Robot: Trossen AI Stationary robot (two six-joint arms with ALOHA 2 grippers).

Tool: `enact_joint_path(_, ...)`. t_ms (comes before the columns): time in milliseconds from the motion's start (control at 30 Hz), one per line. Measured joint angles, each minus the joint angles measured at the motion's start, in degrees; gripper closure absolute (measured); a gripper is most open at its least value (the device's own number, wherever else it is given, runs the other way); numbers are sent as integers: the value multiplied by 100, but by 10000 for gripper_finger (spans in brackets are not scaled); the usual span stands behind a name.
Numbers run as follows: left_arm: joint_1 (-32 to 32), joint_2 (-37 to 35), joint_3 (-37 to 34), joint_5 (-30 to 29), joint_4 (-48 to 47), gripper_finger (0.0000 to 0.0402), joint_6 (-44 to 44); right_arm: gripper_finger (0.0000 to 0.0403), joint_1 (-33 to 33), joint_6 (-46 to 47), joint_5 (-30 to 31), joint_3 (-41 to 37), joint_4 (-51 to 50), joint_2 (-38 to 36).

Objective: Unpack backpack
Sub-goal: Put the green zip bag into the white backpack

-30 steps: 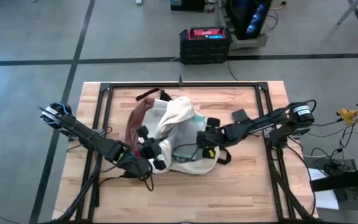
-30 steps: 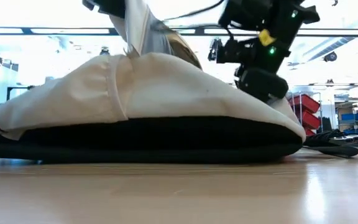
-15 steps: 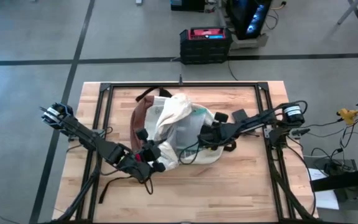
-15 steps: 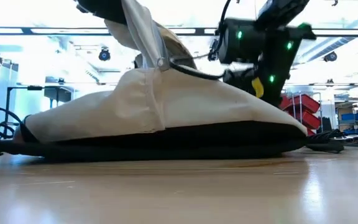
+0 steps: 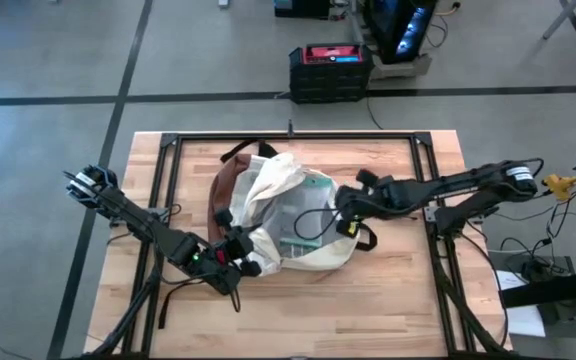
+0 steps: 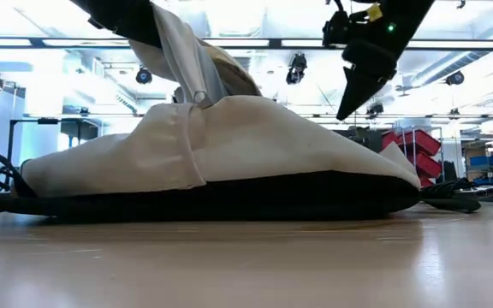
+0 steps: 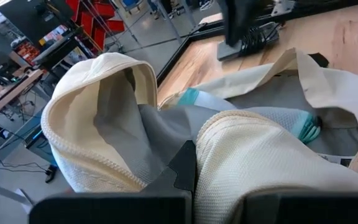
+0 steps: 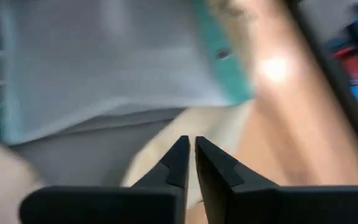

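Note:
The cream-white backpack (image 5: 278,215) lies flat mid-table on its dark back (image 6: 229,192), brown base (image 5: 223,190) toward the far left. Its top is open, and a clear teal-edged pouch (image 5: 303,215) shows inside against the grey lining (image 7: 166,124). My left gripper (image 5: 236,258) is at the backpack's near-left side, shut on the cream fabric (image 7: 194,168). My right gripper (image 5: 340,207) hangs above the backpack's right part, pointing down (image 6: 342,109), shut with nothing between its fingers (image 8: 191,146). My left gripper pinches a fold of the cream fabric at the rim of the opening (image 7: 229,162) between its two fingers. It comes from the table's near-left side, slanting slightly down. The held fabric (image 6: 182,60) is drawn up above the body, which stays on the table.
Black frame rails (image 5: 168,160) run along the table's sides and far edge. Black straps trail at the backpack's right (image 5: 368,240) and near left (image 5: 173,300). Bare wood (image 5: 368,310) lies along the near edge. A black-and-red box (image 5: 330,70) sits on the floor beyond.
My right gripper has risen out of the backpack's opening and drawn back toward the table's right edge, carrying nothing. The backpack's upper fabric has settled slightly where the gripper left it. The left gripper keeps its hold.

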Motion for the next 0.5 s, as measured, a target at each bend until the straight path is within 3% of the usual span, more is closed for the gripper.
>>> enact_joint_path(300, 7, -2, 0, 487, 116, 400, -122, 193, -489, 260, -529, 104, 11, 1099)
enact_joint_path(400, -1, -2, 0, 649, 90, 400, -250, 157, -658, 228, -1002, 120, 5, 1533)
enact_joint_path(500, -20, -4, 0, 764, 47, 400, -361, 149, -746, 193, -1101, 120, -40, 1856)
